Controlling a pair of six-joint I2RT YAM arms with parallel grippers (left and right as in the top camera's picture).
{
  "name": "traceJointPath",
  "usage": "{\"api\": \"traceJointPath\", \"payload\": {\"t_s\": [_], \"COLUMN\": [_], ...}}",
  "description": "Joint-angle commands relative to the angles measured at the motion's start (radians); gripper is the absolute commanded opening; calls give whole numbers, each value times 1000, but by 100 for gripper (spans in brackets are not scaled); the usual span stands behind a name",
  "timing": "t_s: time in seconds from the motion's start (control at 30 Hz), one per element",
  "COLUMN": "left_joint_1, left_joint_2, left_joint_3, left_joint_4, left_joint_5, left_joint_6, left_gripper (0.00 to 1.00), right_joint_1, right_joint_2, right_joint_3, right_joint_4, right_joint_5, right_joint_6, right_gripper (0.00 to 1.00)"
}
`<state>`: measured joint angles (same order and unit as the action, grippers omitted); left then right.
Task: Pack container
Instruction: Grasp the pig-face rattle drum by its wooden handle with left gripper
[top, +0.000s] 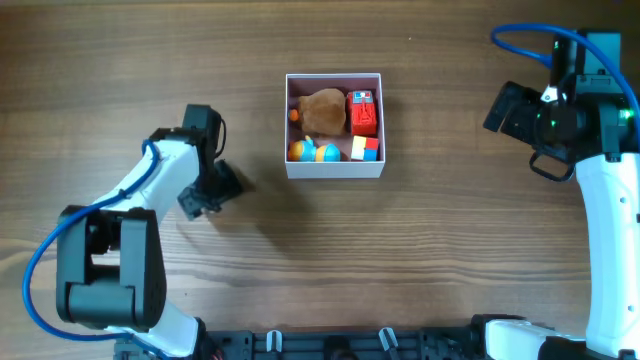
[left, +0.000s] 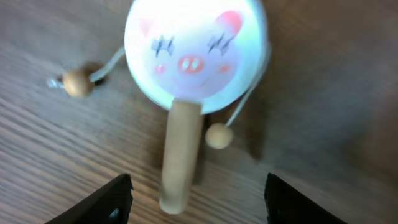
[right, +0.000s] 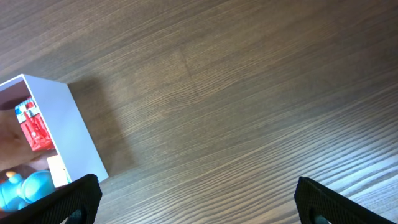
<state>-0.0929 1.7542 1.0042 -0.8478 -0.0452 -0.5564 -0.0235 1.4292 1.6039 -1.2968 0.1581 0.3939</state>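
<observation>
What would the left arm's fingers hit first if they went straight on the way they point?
Most likely the wooden handle of the pig-faced toy drum, lying straight ahead between the open left fingers, though depth is hard to judge.

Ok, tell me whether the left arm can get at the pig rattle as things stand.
Probably yes. The left gripper hangs open just short of the rattle, its fingers set wider than the handle, and the left wrist view shows nothing in the way.
</observation>
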Motion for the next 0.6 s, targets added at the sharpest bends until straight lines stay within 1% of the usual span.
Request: {"api": "traceJointPath", "payload": {"t_s": [0.0, 0.07, 0.17, 0.27, 0.33, 0.57], "left_joint_1": [6, 6, 6, 6, 6, 6], "left_joint_2": [2, 2, 2, 2, 2, 2], "left_joint_3": [-40, -40, -40, -41, -41, -41], "left_joint_4": [23, 28, 43, 56, 74, 74], "left_joint_5": [10, 2, -5, -35, -34, -34], "left_joint_6": [-21, -20, 3, 8, 55, 55], "left_gripper": [67, 62, 48, 38, 32, 20], "right_joint_1": [-4, -4, -4, -4, -4, -4], "right_joint_2": [5, 5, 5, 5, 5, 5], "right_joint_3": [0, 0, 0, 0, 0, 0], "right_joint_4": [3, 2, 2, 3, 3, 3], "right_joint_5": [6, 6, 7, 6, 6, 6], "right_joint_6": [-13, -13, -13, -13, -13, -13], "right_gripper": [100, 100, 100, 100, 100, 100]}}
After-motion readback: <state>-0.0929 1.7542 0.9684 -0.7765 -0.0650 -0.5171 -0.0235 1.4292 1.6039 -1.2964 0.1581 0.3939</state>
